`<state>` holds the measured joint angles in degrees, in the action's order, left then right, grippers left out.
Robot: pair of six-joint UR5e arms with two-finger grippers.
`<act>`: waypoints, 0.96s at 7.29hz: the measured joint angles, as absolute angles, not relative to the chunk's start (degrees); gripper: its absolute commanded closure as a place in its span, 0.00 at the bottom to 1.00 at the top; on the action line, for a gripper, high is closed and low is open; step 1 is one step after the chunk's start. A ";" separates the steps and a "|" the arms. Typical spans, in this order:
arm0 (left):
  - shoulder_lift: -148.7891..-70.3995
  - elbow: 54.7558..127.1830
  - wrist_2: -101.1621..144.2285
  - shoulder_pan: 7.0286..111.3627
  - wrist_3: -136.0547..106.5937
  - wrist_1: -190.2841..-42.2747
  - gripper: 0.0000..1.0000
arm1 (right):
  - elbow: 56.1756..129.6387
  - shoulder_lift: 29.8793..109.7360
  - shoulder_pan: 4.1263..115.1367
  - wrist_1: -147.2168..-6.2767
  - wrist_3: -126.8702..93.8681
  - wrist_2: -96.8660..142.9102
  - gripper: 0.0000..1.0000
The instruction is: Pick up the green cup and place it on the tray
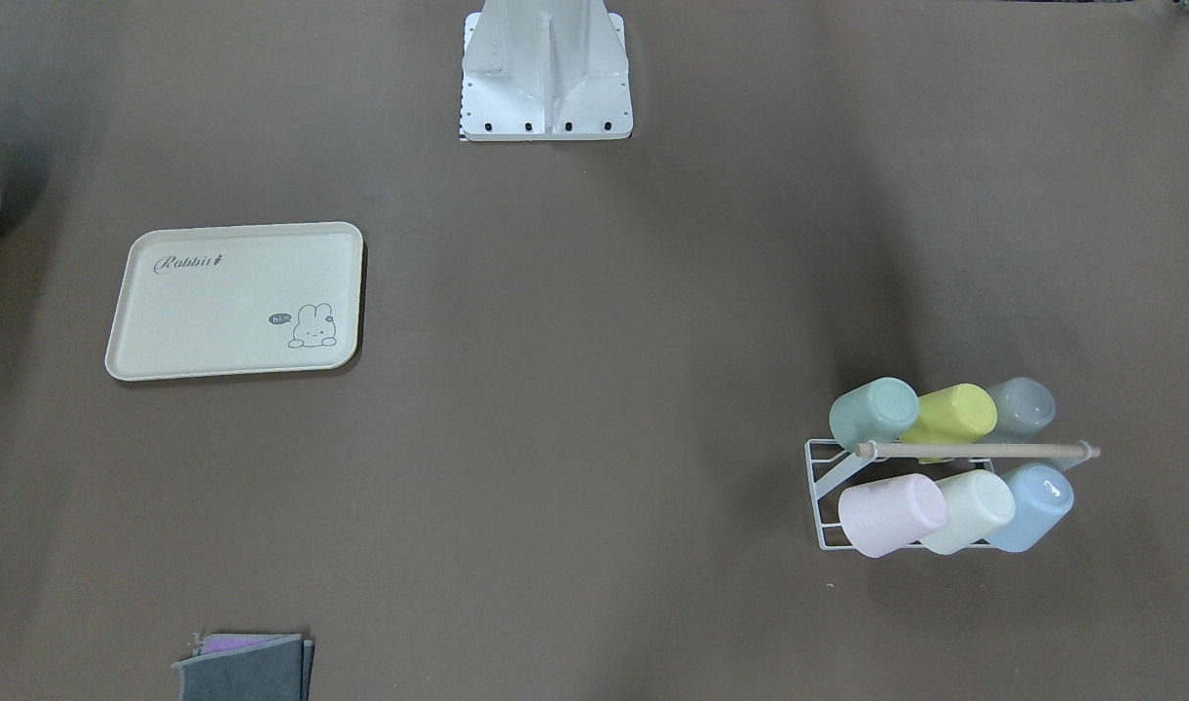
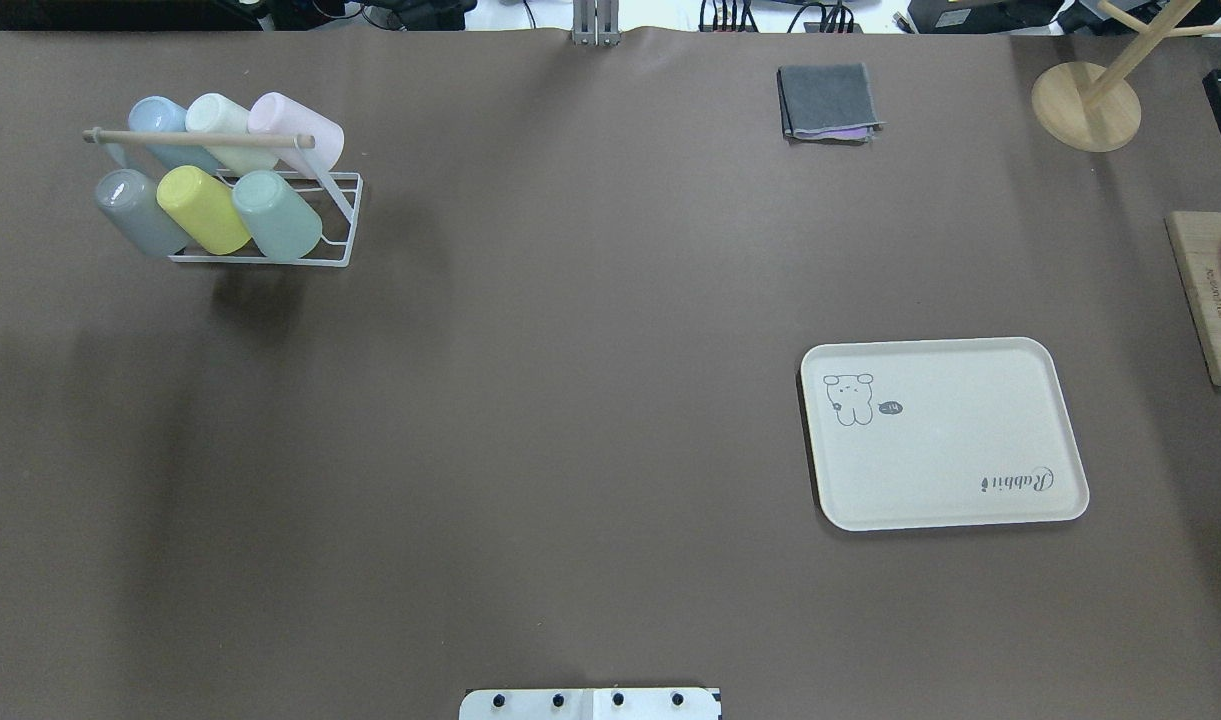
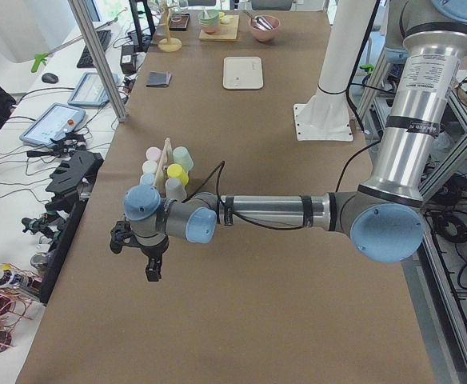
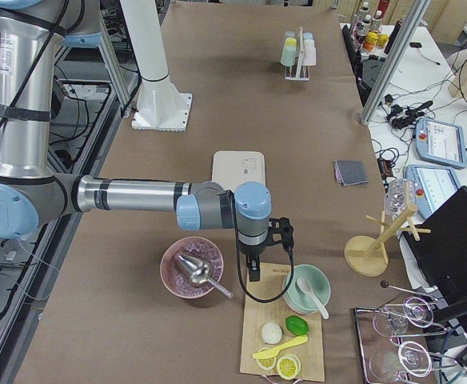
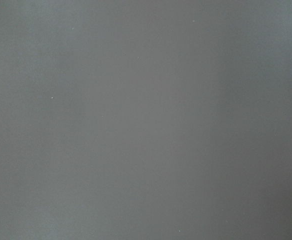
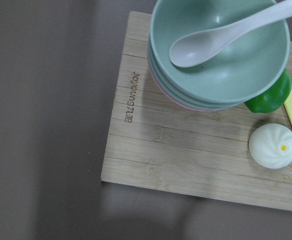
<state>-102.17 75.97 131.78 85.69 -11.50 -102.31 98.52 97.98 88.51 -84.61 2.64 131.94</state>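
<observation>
The green cup [image 1: 873,414] is a pale mint tumbler lying tilted on a white wire rack [image 1: 826,495], at the end of the row beside a yellow-lime cup [image 1: 954,417]. It also shows in the overhead view [image 2: 277,215] and the exterior left view [image 3: 183,158]. The cream tray [image 1: 234,312] with "Rabbit" script lies flat and bare on the other side of the table [image 2: 960,450]. My left gripper [image 3: 152,269] hangs over bare table near the rack. My right gripper [image 4: 253,272] hangs over a wooden board. Both show only in side views, so I cannot tell whether they are open or shut.
The rack holds several other cups under a wooden rod [image 2: 198,139]. A folded grey cloth [image 2: 828,102] lies at the far edge. A wooden board [image 6: 186,150] carries stacked bowls [image 6: 221,60] with a spoon. A pink bowl [image 4: 193,268] and a wooden stand [image 2: 1085,105] are nearby.
</observation>
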 measured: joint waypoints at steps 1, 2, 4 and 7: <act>-102.22 75.96 131.81 85.69 -11.52 -102.32 0.01 | 98.17 97.68 88.47 -84.61 2.47 132.51 0.00; -102.43 76.02 131.83 85.69 -11.51 -102.31 0.01 | 97.65 97.36 88.41 -84.52 2.22 132.63 0.00; -102.84 76.02 131.83 85.69 -11.51 -102.16 0.01 | 97.91 96.60 88.29 -83.86 1.49 131.60 0.00; -102.47 77.69 132.10 85.70 -11.43 -101.78 0.01 | 97.96 96.17 87.50 -83.46 -4.13 135.24 0.03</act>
<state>-102.47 77.69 132.10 85.70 -11.43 -101.78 97.96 96.17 87.50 -83.46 -4.13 135.24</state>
